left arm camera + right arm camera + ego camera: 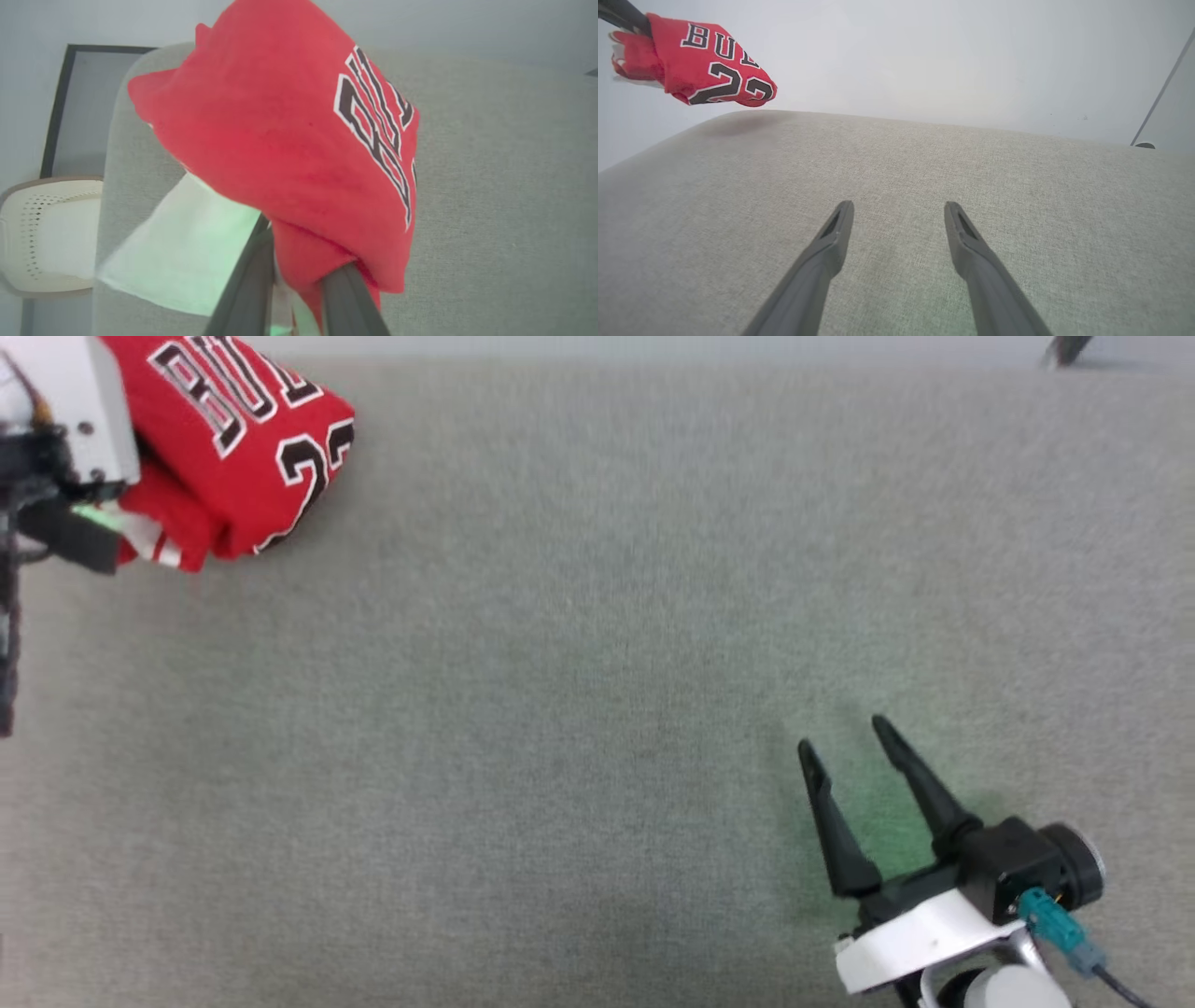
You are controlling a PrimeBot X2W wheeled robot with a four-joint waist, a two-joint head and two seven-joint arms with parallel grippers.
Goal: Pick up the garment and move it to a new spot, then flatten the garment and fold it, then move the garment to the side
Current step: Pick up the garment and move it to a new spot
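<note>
1. Red jersey cloth is up off the surface: your garment (pixel 233 439) hangs as a folded bundle above the far left corner of the grey fabric-covered table (pixel 597 663), and the right wrist view shows its shadow on the cloth below it.
2. Your left gripper (pixel 301 275) is clamped on the bundle's lower edge, with both dark fingers pinching red fabric between them.
3. Your right gripper (pixel 842 734) sits near the table's near right corner, well apart from the garment, jaws spread and nothing between them.
4. It looks soft, light and floppy. A white sleeve (pixel 182 247) has already slipped out of the fold and dangles beside the fingers.
5. Judging by that, the layers will slide and the fold may spill if you swing it quickly.
6. For a hold, the thick stacked edge where you're pinching now looks best, because it catches every layer. A single layer or the loose sleeve would probably let the rest drop open.
7. Black lettering (pixel 724 84) faces outward, so you can easily track which way it's turned.
</note>
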